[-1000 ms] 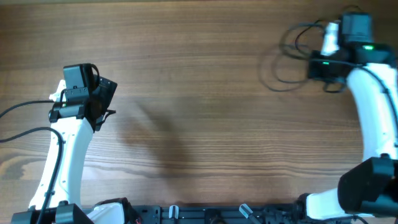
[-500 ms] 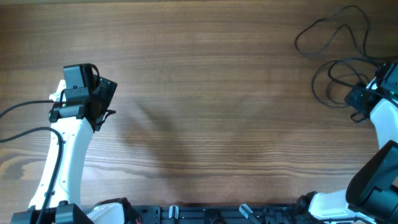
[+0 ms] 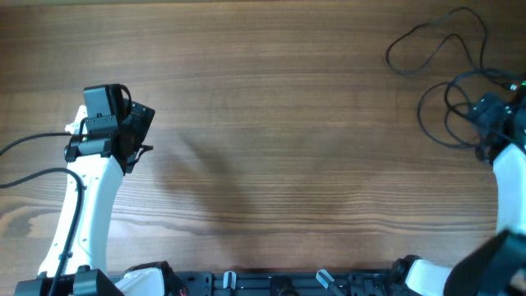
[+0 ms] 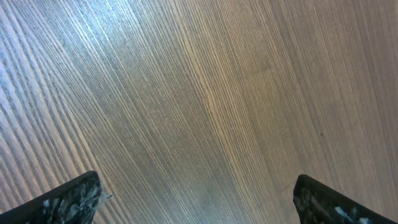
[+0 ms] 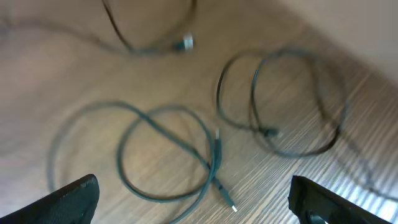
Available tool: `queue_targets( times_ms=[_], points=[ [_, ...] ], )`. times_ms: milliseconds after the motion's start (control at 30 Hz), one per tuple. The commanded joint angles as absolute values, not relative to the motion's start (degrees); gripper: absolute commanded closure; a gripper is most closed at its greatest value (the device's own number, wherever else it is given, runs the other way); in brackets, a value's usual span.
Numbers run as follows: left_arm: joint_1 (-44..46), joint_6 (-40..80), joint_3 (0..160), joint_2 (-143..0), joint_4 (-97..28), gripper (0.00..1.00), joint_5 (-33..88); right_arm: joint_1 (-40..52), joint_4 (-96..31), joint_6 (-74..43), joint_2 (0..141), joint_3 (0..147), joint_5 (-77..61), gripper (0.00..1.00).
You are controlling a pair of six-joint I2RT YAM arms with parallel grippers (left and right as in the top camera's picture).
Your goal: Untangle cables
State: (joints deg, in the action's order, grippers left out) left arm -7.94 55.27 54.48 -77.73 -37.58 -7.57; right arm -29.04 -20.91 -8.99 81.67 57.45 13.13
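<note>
Thin black cables lie in loose loops on the wooden table at the far right. In the overhead view one cable loop (image 3: 389,56) lies near the top edge, and another cable loop (image 3: 421,115) curls beside my right gripper (image 3: 485,111). The right wrist view shows a looped strand (image 5: 216,149) with a small plug end, a double coil (image 5: 268,131) and a far strand's plug (image 5: 185,42), all blurred. My right gripper (image 5: 193,186) hangs open above them, holding nothing. My left gripper (image 3: 138,131) stands far away at the left. The left gripper (image 4: 196,186) is open over bare wood.
The wooden table (image 3: 288,123) stretches between the two arms. Thicker black wires (image 3: 25,156) run from the left arm off the left edge. A black rail (image 3: 271,284) runs along the front edge. The cables lie close to the table's right and far edges.
My right arm has swung from the far right corner back toward the right edge, and its jaws have opened. The cables have dropped out of a bunch into spread loops. The left arm has not moved.
</note>
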Motion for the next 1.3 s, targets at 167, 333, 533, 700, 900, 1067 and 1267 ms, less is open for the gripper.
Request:
queue_targets(
  times_ms=[167, 333, 533, 700, 900, 1067, 1267],
  points=[
    [-8.27, 55.96, 54.43, -77.78, -37.58, 0.00, -7.75, -28.95, -9.54, -9.02, 59.13, 57.47, 10.41, 0.00],
    [-8.27, 55.96, 54.43, -77.78, -37.58, 0.00, -7.75, -28.91, -1.54, -9.04, 57.60, 57.47, 10.39, 0.00],
    [-8.27, 55.96, 54.43, -77.78, -37.58, 0.00, -7.75, -28.60, 12.88, -8.99, 61.04, 57.47, 10.39, 0.00],
    [-8.27, 55.96, 54.43, -77.78, -37.58, 0.00, -7.75, -24.58, 5.45, -9.19, 60.25, 57.45, 10.13, 0.00],
    [-8.27, 55.96, 54.43, -77.78, -37.58, 0.00, -7.75, -20.38, 2.48, -9.19, 59.64, 57.30, -2.79, 0.00],
    [-8.27, 55.96, 54.43, -77.78, -37.58, 0.00, -7.75, -20.21, 1.91, -14.72, 56.51, 57.28, -3.55, 0.00],
    [-8.27, 55.96, 54.43, -77.78, -37.58, 0.00, -7.75, -20.21, 0.43, -26.98, 50.92, 57.25, -4.08, 0.00]
  ],
)
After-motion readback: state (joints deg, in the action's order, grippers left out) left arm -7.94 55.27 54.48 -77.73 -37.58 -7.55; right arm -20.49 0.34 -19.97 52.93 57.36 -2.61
